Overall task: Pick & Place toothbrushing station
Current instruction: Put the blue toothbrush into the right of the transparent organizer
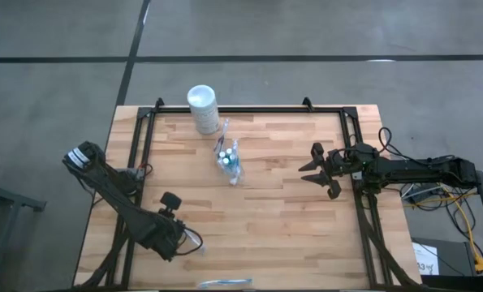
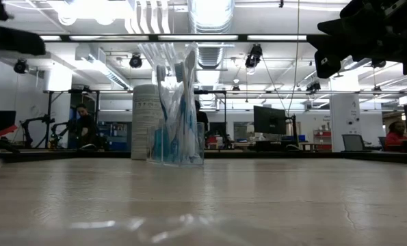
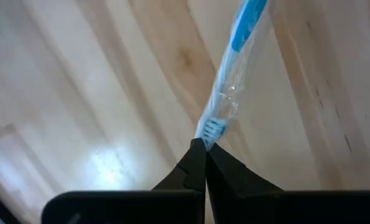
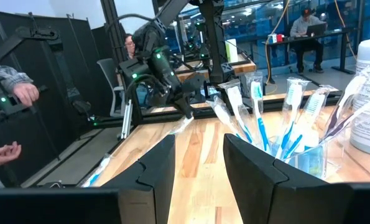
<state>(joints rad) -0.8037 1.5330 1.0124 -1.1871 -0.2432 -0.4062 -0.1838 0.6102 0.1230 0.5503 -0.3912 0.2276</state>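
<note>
Toothbrushing station point(image 1: 230, 165), a small clear plastic holder, stands upright near the middle of the wooden counter point(image 1: 290, 219), just in front of the white cylindrical container point(image 1: 202, 109), with several blue-and-white toothbrushes point(image 2: 178, 102) already standing in it.

The left claw point(image 3: 204, 148) is low over the near left part of the counter, well apart from the holder. Its fingers are pinched together on the bristle end of a wrapped toothbrush point(image 3: 229, 81); the rest of the brush lies along the wood, so the grip looks to be only at the tip. The right claw point(image 1: 318, 171) hovers above the counter to the holder's right, facing it, its fingers partly apart and holding nothing.

The step in hand seems to be the pickup of another brush for the station. Next, the left arm would likely need to lift the brush clear, carry it across to the holder and lower it in among the others without tipping the light plastic. The thin wrapper could slip from so slight a pinch.
</note>
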